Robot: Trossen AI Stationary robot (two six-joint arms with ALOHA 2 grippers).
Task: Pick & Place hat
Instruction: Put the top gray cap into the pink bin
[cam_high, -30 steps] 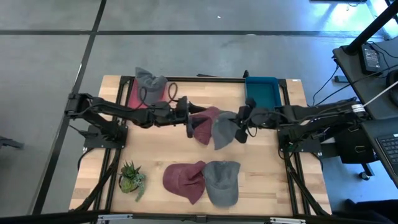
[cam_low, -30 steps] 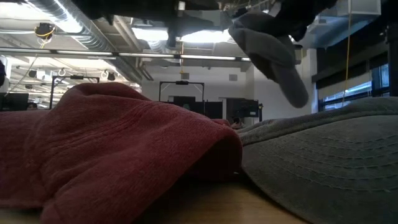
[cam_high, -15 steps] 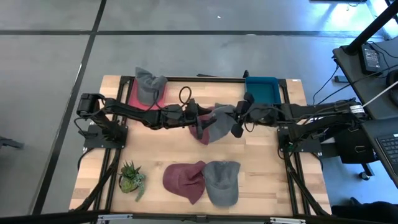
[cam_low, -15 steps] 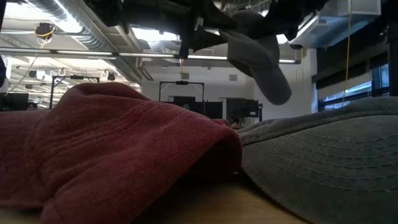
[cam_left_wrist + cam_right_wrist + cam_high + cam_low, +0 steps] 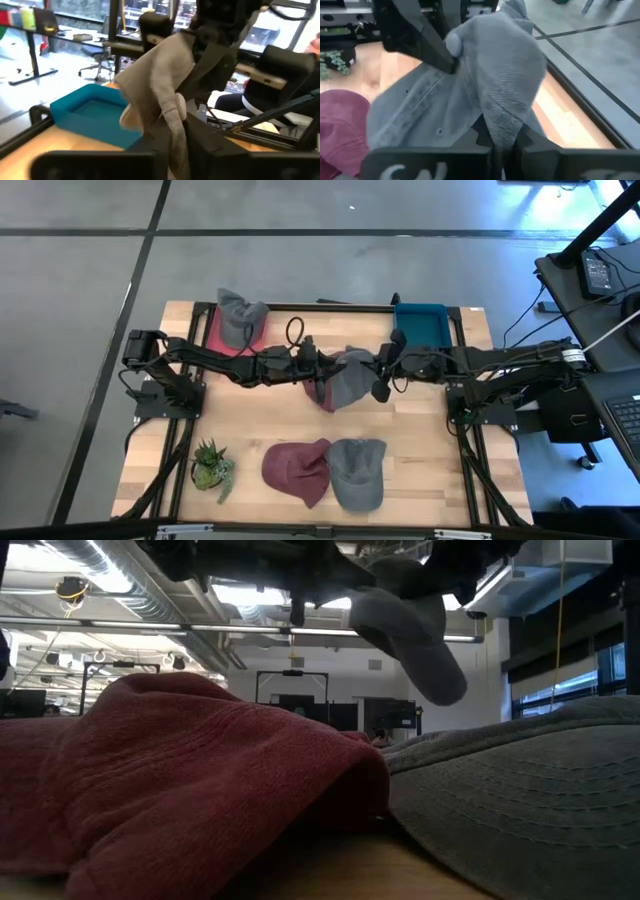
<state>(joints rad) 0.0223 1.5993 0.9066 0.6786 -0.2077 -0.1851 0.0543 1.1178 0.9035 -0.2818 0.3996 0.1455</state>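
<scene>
In the middle of the overhead frame, the soft grey fabric hat (image 5: pixel 349 380) hung above the wooden table (image 5: pixel 240 425), stretched between both claws. The right gripper (image 5: pixel 381 370) was clamped on the hat's right edge, and the left gripper (image 5: pixel 322 370) had pinched its left edge. A maroon cap (image 5: pixel 297 470) and a grey cap (image 5: pixel 357 472) lay at lower centre.

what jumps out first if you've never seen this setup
Both arms meet above the table's middle, the left gripper and right gripper both shut on one grey hat held up between them. Nearer the front edge a red hat and another grey hat lie side by side.
</scene>
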